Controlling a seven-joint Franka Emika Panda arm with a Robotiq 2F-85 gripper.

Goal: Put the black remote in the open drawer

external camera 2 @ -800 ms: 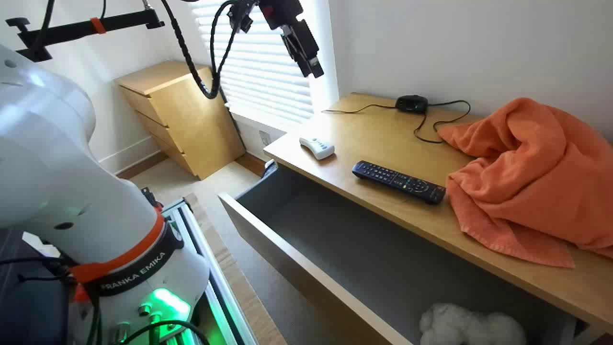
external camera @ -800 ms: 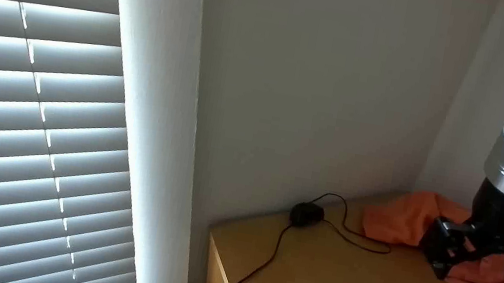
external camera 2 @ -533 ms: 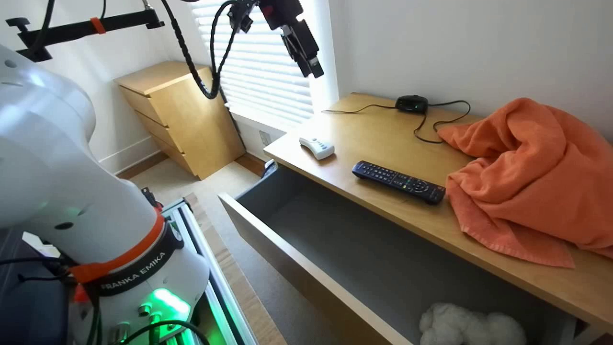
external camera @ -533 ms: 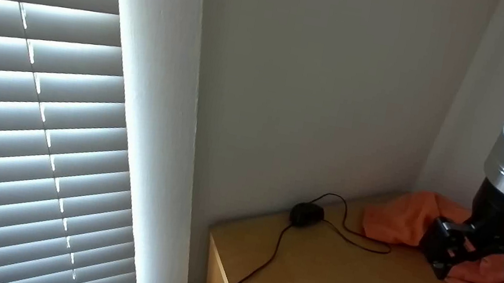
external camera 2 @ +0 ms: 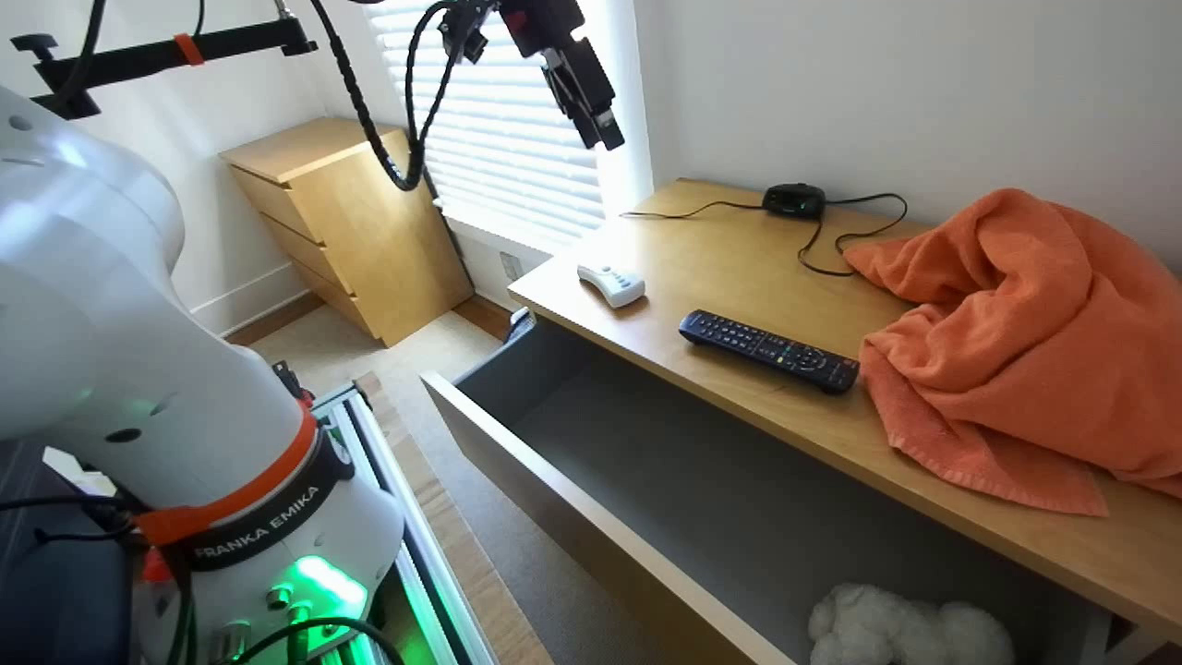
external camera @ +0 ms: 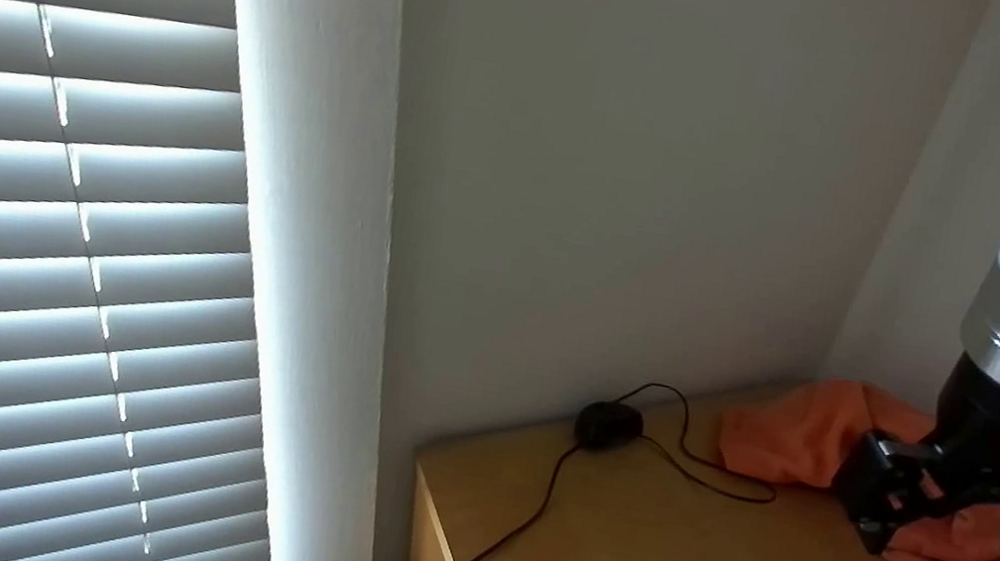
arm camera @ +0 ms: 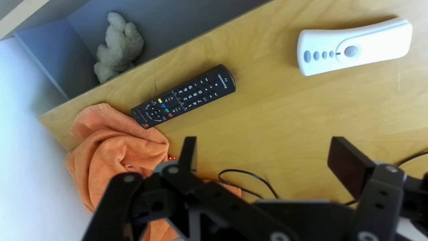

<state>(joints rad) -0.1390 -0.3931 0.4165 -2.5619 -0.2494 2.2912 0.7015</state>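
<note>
The arrangement in both exterior views matches the earlier frames. The wooden worktop (external camera 2: 720, 249) is the broadest surface. From beneath it juts the open drawer (external camera 2: 646, 462). A crumpled orange towel (external camera 2: 1034, 342) lies at one end of the worktop. The hand (arm camera: 267, 157), fingers spread wide, hangs above. A white plush toy (arm camera: 118, 48) lies inside the drawer. The black Panasonic TV remote (arm camera: 184, 97) rests on the worktop, one end at the towel's edge; near its other end lies a white remote control (arm camera: 354, 46).

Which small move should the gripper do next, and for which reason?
Probably shift the open gripper over the black remote: in the wrist view, the fingers stand apart, holding nothing, and the remote lies on the dresser top, outside their gap.
</note>
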